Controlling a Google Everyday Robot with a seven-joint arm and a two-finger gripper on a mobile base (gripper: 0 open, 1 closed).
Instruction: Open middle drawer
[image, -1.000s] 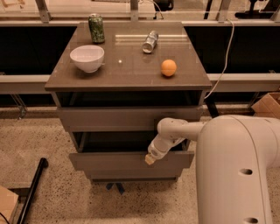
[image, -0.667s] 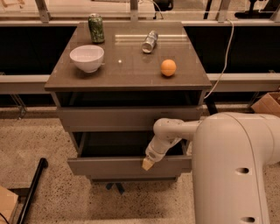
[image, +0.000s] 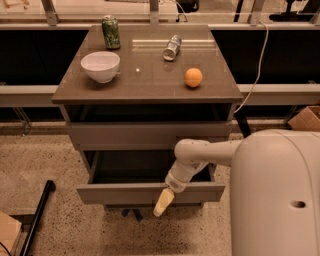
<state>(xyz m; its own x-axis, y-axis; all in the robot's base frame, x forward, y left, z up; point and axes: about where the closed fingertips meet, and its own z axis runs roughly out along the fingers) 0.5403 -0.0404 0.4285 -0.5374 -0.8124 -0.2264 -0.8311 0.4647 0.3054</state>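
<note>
The middle drawer (image: 120, 193) is pulled well out of the grey-brown cabinet, and its dark inside shows behind its flat front panel. The panel of the drawer above (image: 125, 135) sits below a dark gap under the top. My gripper (image: 163, 202) is at the front edge of the open drawer, right of its middle. Its cream tip hangs down over the front panel. My white arm (image: 200, 152) reaches it from the right, across the drawer's opening. The bottom drawer is hidden beneath the open one.
On the cabinet top (image: 150, 85) stand a white bowl (image: 100, 65), a green can (image: 110, 31), a silver can lying on its side (image: 172, 47) and an orange (image: 193, 77). My white body (image: 280, 200) fills the lower right. A black bar (image: 35, 215) lies on the floor at left.
The middle drawer has slid further out toward the camera, and my gripper has come forward and down with its front edge.
</note>
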